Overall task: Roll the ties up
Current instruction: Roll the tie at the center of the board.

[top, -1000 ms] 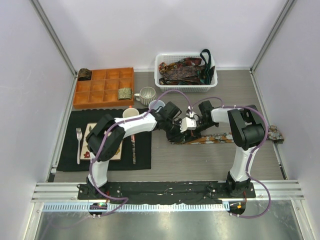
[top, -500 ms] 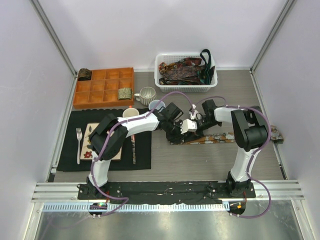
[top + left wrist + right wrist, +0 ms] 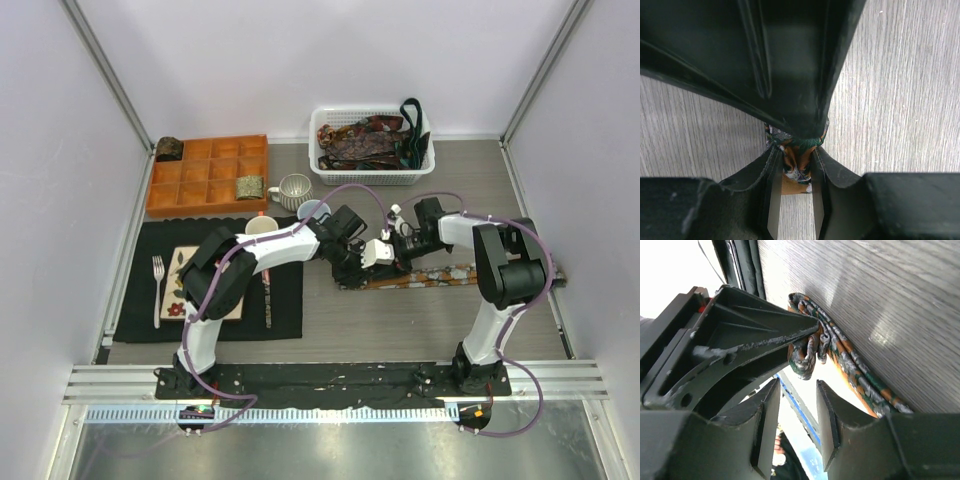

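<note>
A patterned orange, green and grey tie (image 3: pixel 430 276) lies stretched along the table to the right. My left gripper (image 3: pixel 352 266) is shut on its folded left end, and the fabric (image 3: pixel 797 167) shows pinched between the pads, midway between the tips (image 3: pixel 795 152). My right gripper (image 3: pixel 380 254) faces the left one closely. In the right wrist view its jaws (image 3: pixel 797 387) are open and empty, just short of the tie's folded end (image 3: pixel 805 359). More ties fill the white basket (image 3: pixel 420 172). Two rolled coils (image 3: pixel 249 186) (image 3: pixel 169 148) sit at the orange tray (image 3: pixel 208 160).
A black mat (image 3: pixel 290 300) at left holds a floral plate (image 3: pixel 180 262), a fork (image 3: pixel 157 285) and a cup (image 3: pixel 262 226). A mug (image 3: pixel 293 190) and a second cup (image 3: pixel 312 210) stand behind my left arm. White walls enclose the table.
My right arm has swung its wrist and elbow to the right, drawing its gripper slightly back from the left one. The left gripper has closed further on the tie's end.
</note>
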Controlling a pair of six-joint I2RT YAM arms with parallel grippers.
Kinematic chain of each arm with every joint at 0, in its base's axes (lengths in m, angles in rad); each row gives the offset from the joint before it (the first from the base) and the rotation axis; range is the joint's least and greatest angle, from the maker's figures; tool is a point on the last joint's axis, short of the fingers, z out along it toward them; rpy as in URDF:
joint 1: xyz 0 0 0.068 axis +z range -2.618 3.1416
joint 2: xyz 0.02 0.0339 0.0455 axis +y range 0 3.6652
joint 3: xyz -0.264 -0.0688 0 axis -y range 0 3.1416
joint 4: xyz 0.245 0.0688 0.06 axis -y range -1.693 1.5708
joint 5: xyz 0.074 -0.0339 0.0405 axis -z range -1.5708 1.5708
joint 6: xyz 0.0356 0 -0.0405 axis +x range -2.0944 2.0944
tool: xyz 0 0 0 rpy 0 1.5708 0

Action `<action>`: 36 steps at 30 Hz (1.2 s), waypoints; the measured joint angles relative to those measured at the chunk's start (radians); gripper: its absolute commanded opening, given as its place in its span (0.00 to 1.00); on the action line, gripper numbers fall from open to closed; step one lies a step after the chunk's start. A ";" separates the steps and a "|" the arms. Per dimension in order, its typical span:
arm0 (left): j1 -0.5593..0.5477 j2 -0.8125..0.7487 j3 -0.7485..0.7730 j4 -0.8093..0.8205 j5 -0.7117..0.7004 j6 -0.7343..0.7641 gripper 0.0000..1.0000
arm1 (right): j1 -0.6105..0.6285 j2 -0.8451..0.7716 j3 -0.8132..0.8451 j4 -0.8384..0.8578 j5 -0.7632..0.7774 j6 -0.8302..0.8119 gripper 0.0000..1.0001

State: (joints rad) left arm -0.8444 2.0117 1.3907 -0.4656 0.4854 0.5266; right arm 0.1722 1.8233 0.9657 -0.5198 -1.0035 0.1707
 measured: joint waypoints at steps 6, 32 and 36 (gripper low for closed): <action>-0.001 0.000 0.000 -0.001 -0.001 0.000 0.31 | 0.024 0.032 -0.011 0.069 -0.013 0.053 0.35; 0.056 -0.165 -0.273 0.179 -0.006 -0.080 0.73 | 0.033 0.141 0.078 -0.060 0.109 -0.117 0.01; 0.075 -0.171 -0.286 0.208 -0.005 -0.095 0.72 | 0.030 0.143 0.078 -0.061 0.106 -0.118 0.01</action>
State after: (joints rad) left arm -0.7696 1.8412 1.1049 -0.2573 0.4801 0.4320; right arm 0.2020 1.9663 1.0439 -0.5804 -0.8970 0.0525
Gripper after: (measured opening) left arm 0.733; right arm 0.022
